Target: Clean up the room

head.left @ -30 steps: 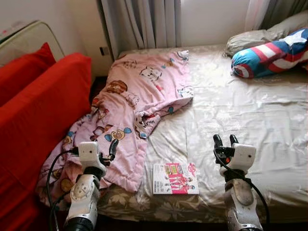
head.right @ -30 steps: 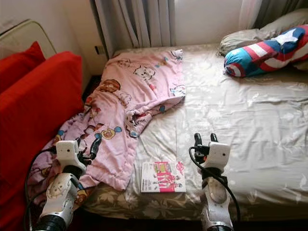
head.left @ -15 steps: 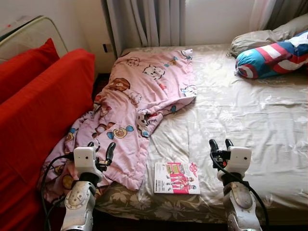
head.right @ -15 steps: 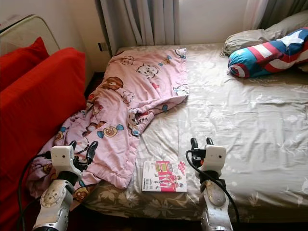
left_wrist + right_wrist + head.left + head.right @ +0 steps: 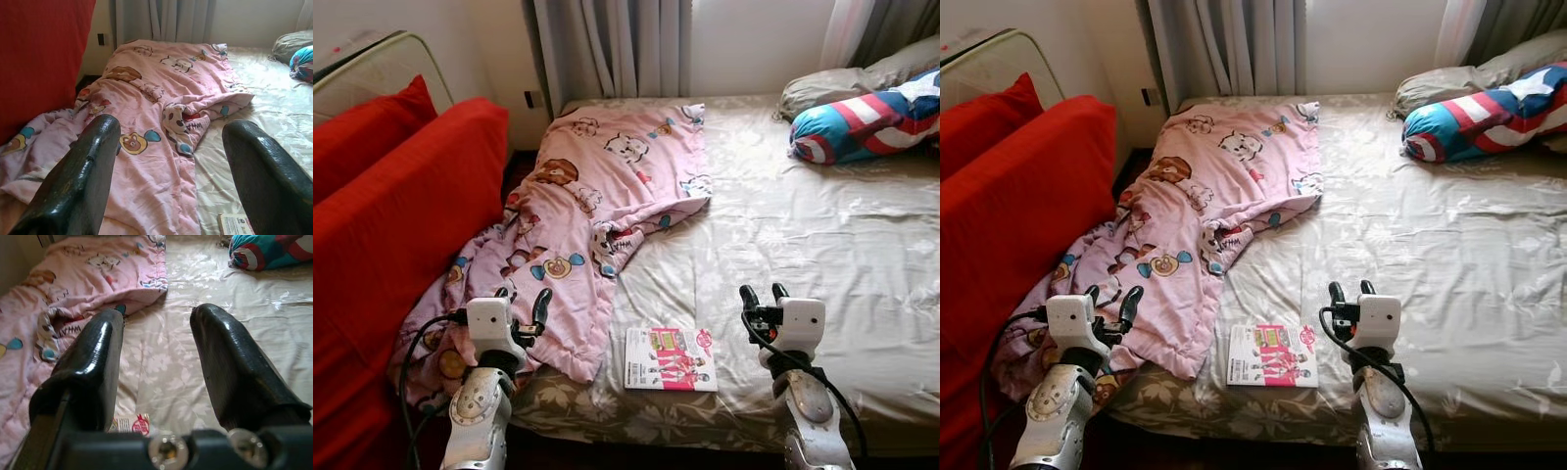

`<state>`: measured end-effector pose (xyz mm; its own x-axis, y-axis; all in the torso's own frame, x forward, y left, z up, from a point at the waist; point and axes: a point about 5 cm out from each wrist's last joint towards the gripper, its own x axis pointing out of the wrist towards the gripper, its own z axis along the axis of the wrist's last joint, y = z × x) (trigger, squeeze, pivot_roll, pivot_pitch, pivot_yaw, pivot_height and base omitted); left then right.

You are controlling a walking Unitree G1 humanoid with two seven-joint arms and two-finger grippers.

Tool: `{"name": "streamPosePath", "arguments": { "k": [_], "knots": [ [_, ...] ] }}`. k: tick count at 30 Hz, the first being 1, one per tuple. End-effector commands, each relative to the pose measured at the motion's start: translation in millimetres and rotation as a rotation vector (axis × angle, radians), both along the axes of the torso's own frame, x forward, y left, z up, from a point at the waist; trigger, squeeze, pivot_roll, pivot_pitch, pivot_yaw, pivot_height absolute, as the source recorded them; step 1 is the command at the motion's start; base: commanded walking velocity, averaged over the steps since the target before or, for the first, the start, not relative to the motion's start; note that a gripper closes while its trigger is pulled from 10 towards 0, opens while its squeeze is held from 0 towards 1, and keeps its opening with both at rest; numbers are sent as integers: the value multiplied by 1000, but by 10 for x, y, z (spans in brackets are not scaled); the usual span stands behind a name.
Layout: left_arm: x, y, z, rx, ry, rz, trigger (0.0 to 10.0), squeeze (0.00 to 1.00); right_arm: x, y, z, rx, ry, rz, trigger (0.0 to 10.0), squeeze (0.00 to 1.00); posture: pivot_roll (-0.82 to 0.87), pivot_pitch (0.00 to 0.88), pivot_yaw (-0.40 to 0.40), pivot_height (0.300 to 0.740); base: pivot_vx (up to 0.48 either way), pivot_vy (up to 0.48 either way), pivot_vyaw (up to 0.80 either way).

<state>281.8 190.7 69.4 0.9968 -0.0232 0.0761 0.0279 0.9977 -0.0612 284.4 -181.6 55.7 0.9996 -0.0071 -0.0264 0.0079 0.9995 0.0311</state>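
Bed [image 5: 822,245] (beige sheet) bears pink blanket [image 5: 597,215], magazine [image 5: 671,359].

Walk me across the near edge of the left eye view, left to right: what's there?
Red sofa → left gripper, fingers open → hanging corner of the pink cartoon blanket → magazine lying flat on the bed sheet → right gripper, fingers open.
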Motion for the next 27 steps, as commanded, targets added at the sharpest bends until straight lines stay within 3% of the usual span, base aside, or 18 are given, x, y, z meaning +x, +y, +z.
{"name": "streamPosePath", "arguments": {
  "k": [1, 14, 27],
  "knots": [
    [-25, 22, -14, -12, 12, 17, 10000, 0, 13, 31, 70, -8, -38, 27, 10000, 0, -136, 79, 6, 681, 0, 0, 0],
    [-75, 31, 2, -11, 20, 34, 10000, 0, 51, 104, 51, -11, 14, 56, 10000, 0, -121, 114, -1, 671, 0, 0, 0],
    [-109, 29, 10, -6, 30, 29, 10000, 0, 6, 141, 41, 3, 0, 66, 10000, 0, -111, 128, 4, 656, 0, 0, 0]
  ]
}}
